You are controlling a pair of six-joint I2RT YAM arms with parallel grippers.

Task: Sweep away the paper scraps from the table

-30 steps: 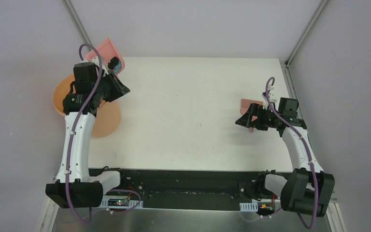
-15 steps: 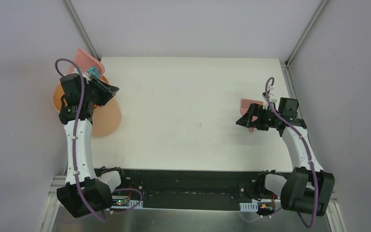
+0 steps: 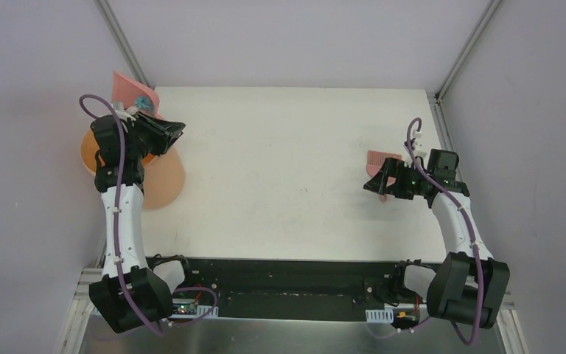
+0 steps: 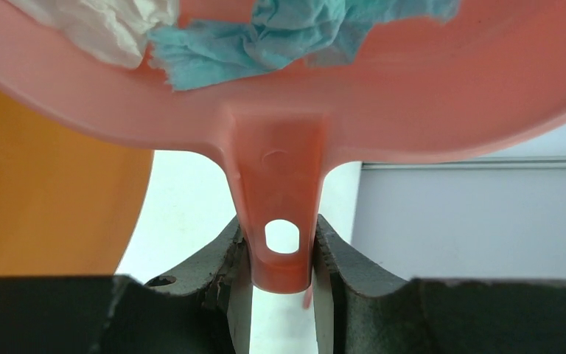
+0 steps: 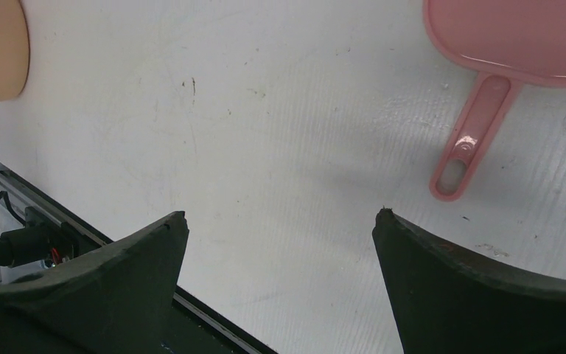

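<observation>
My left gripper [image 4: 280, 251] is shut on the handle of the pink dustpan [image 4: 413, 96], which it holds raised at the table's far left corner [image 3: 127, 87], above the orange bucket. Paper scraps lie in the pan: a teal wad [image 4: 265, 37] and a white one [image 4: 110, 29]; the teal wad [image 3: 144, 101] also shows from above. My right gripper [image 5: 280, 217] stands open over the bare white table [image 5: 265, 110] on the right side [image 3: 374, 186], with nothing between its fingers. No loose scraps show on the tabletop [image 3: 287, 162].
The big orange bucket [image 3: 92, 151] sits on the table at its left edge, under my left arm; its rim shows in the left wrist view [image 4: 44, 206]. A pink hand brush [image 5: 501, 37] lies flat on the table just beyond my right gripper [image 3: 382, 158]. Metal frame posts stand at the far corners.
My left arm has swung the dustpan a little leftward near the table's back-left corner. The right arm has barely shifted.
</observation>
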